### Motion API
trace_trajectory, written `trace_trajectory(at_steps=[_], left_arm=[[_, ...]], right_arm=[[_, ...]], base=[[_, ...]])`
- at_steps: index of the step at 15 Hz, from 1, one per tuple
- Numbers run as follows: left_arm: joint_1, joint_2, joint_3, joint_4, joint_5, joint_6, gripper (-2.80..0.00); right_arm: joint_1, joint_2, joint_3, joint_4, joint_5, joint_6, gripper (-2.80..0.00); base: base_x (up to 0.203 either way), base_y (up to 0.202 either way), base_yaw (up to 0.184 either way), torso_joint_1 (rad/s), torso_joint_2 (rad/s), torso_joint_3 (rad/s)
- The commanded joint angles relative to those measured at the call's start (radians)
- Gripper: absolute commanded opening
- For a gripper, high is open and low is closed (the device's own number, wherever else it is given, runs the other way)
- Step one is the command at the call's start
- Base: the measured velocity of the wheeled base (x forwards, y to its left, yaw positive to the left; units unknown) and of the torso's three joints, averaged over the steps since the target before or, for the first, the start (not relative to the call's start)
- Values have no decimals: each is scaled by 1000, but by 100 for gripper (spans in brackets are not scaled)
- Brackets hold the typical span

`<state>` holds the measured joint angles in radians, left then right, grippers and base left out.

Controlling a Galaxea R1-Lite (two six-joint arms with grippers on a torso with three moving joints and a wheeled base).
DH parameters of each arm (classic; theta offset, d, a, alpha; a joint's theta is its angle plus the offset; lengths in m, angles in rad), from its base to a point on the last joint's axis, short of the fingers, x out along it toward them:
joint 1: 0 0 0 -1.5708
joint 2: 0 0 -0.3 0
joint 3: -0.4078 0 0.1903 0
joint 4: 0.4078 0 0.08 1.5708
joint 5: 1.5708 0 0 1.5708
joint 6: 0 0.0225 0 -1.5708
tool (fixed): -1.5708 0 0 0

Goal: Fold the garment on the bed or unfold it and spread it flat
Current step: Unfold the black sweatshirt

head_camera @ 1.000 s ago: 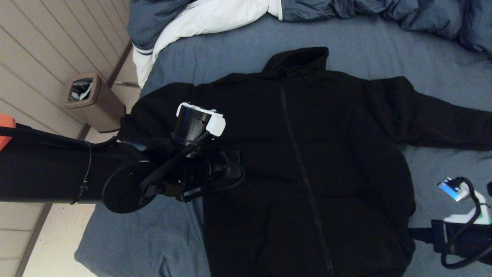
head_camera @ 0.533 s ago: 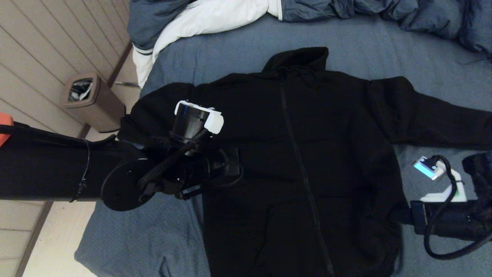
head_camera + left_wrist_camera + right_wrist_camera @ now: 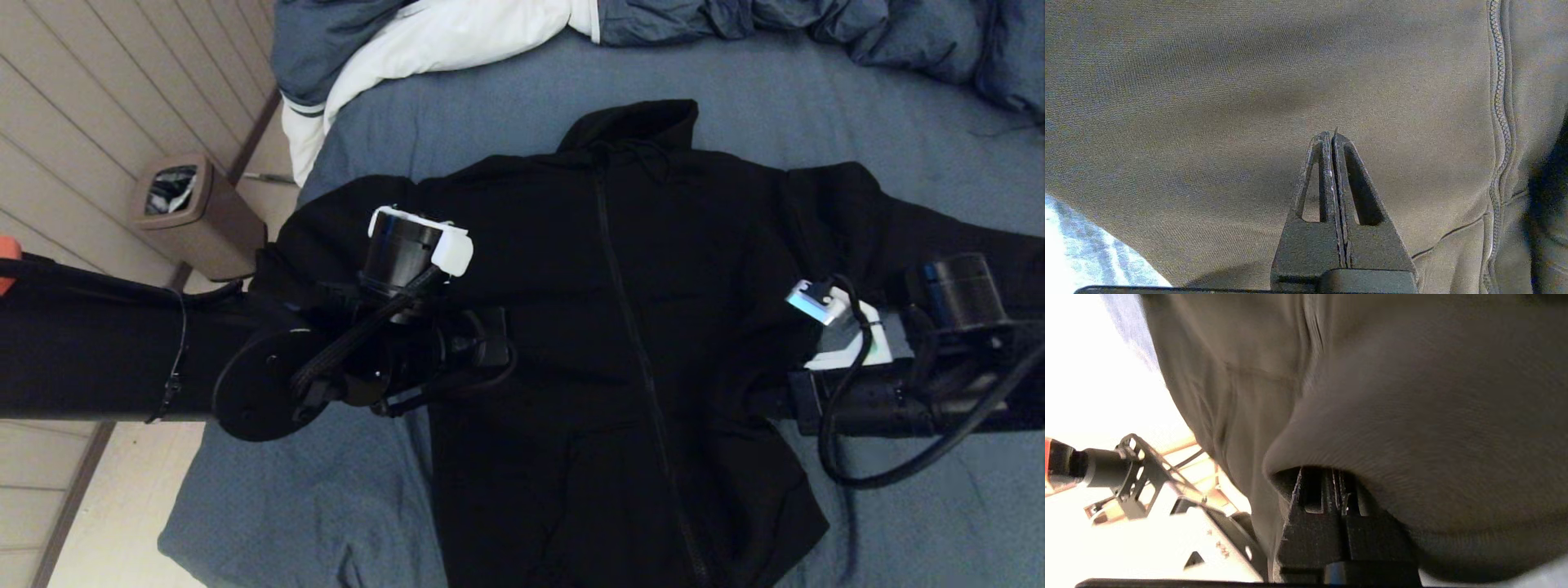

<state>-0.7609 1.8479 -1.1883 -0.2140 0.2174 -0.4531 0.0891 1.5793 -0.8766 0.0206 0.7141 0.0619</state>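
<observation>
The garment [image 3: 620, 343], a black zip-front hooded sweatshirt, lies front-up on the bed [image 3: 506, 106]. Its hood points toward the far end, where a blue-grey duvet [image 3: 816, 24] with white lining is bunched.

Right gripper [image 3: 1337, 479]: fingers pressed together on a fold of the garment's fabric, which drapes over and hides the tips in the right wrist view. In the head view, the garment's side edge beside this gripper is lifted and drawn in over the body, toward the zipper [image 3: 645, 367]. The sleeve on this side runs out behind the right arm toward the edge of the view.

Left gripper [image 3: 1333, 139]: fingers closed flat against each other with nothing between them. The tips stand over the garment's front panel, with the zipper line off to one side in the left wrist view; contact with the cloth cannot be determined. In the head view the left arm extends over the garment's other sleeve and shoulder.

Beyond the left arm, on the floor beside the bed, stands a brown bin [image 3: 196, 216].
</observation>
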Motion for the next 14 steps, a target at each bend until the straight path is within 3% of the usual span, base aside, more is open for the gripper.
trace_trajectory(at_steps=[1, 10, 14], left_arm=[[0, 2, -1, -1, 3, -2, -280], [20, 12, 4, -11, 2, -1, -280], [20, 11, 15, -16, 0, -10, -280]], right_arm=[[51, 60, -79, -1, -16, 18, -280], [131, 260, -342, -1, -49, 37, -280], [170, 293, -456, -1, -105, 41, -280]], base=[[0, 0, 0, 0, 0, 0], [0, 0, 0, 0, 0, 0], [0, 0, 0, 0, 0, 0]])
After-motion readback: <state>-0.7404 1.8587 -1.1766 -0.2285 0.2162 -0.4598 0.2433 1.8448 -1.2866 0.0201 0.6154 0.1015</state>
